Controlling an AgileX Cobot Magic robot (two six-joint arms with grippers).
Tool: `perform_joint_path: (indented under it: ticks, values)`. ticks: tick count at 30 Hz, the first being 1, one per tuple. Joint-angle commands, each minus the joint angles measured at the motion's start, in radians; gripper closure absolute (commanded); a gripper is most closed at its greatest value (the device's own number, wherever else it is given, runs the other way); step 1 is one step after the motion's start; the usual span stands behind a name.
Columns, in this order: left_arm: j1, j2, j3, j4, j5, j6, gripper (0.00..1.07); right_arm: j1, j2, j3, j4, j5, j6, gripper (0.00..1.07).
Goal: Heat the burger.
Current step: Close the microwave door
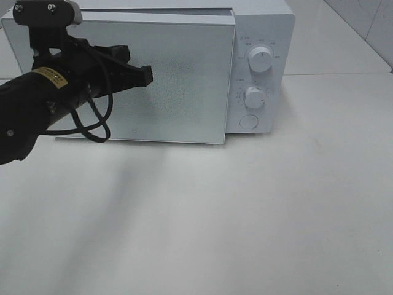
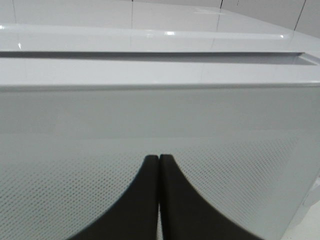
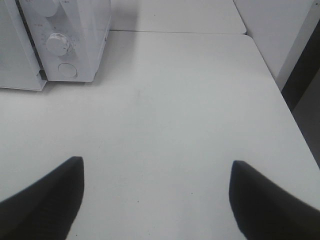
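The burger is out of view in every frame. A white microwave point(image 1: 270, 31) stands at the back of the table, its frosted door point(image 1: 184, 98) swung almost flat against the body, with a thin dark gap along the door's top edge point(image 2: 150, 55). My left gripper point(image 1: 147, 75) is shut with nothing in it, and its tip sits at the door's dotted window point(image 2: 240, 165), near the door's middle. In the left wrist view the two fingers point(image 2: 150, 200) press together. My right gripper point(image 3: 155, 162) stands open over bare table to the right of the microwave point(image 3: 85, 30).
The microwave's control panel carries two round knobs point(image 1: 260, 59) point(image 1: 254, 96) and a round button point(image 1: 248, 121). The white table point(image 1: 245, 215) stretches in front; its right edge point(image 3: 280, 95) drops off near a dark gap by a wall.
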Motion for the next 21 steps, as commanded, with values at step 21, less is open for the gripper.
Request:
perform_joint_path:
  ticks: [21]
  values:
    - [-0.046,0.154,-0.21,-0.004,0.048,-0.003,1.07,-0.004,-0.025,0.002,-0.005,-0.014,-0.005,0.33]
